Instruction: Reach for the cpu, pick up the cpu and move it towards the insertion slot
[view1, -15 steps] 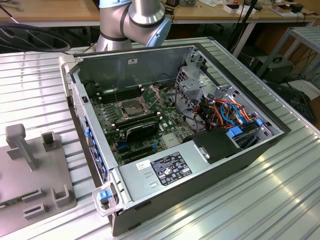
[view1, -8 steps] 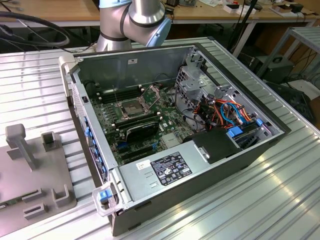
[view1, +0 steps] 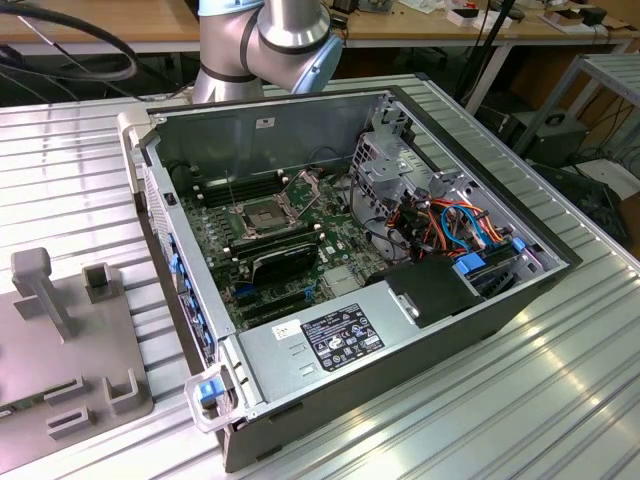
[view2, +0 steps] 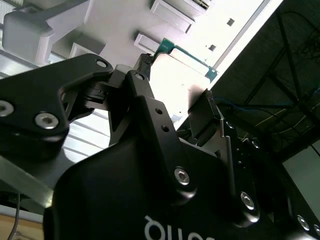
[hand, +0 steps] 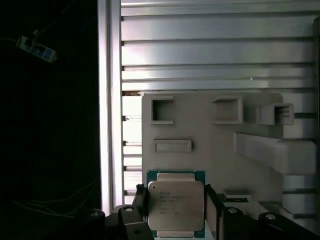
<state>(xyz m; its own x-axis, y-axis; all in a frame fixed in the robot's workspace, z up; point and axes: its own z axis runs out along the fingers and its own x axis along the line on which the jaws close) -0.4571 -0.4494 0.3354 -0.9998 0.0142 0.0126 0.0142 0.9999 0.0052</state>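
In the first wrist view your gripper (hand: 175, 192) sits astride the cpu (hand: 176, 205) at the edge of the grey fixture plate (hand: 210, 135), likely so the thin chip is taken by its sides, though whether it pinches you cannot tell.

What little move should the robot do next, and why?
Probably lift straight up a little. The gripper seems shut on the cpu over the grey plate, and the slot lies apart from that plate, inside the case.
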